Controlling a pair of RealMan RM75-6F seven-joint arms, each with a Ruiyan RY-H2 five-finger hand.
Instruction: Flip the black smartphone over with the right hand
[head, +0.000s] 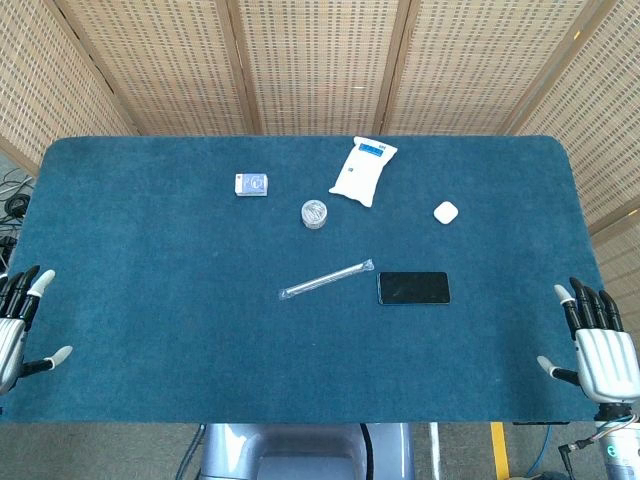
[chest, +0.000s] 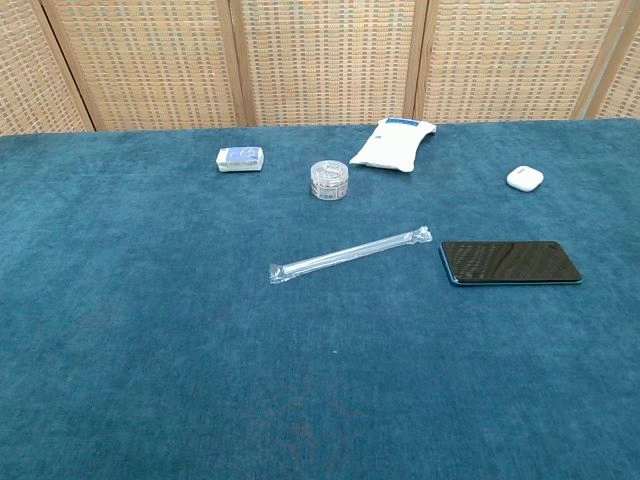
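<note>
Dark teal carpeted table. White soft pouch with blue label at far centre. Right hand at right table edge, fingers spread, holding nothing; left hand at left edge, likewise spread. Flat black glossy smartphone lies right of centre, well apart from right hand. Clear-wrapped straw just left of it.

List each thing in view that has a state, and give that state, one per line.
black smartphone: lying flat on the table, glossy face up, untouched
wrapped straw: lying flat, left of the phone, wrapper intact
small clear jar: upright, lid on
white pouch: lying flat, looks sealed
earbud case: closed
small blue-and-white box: lying flat, closed
left hand: open, holding nothing
right hand: open, holding nothing
</note>
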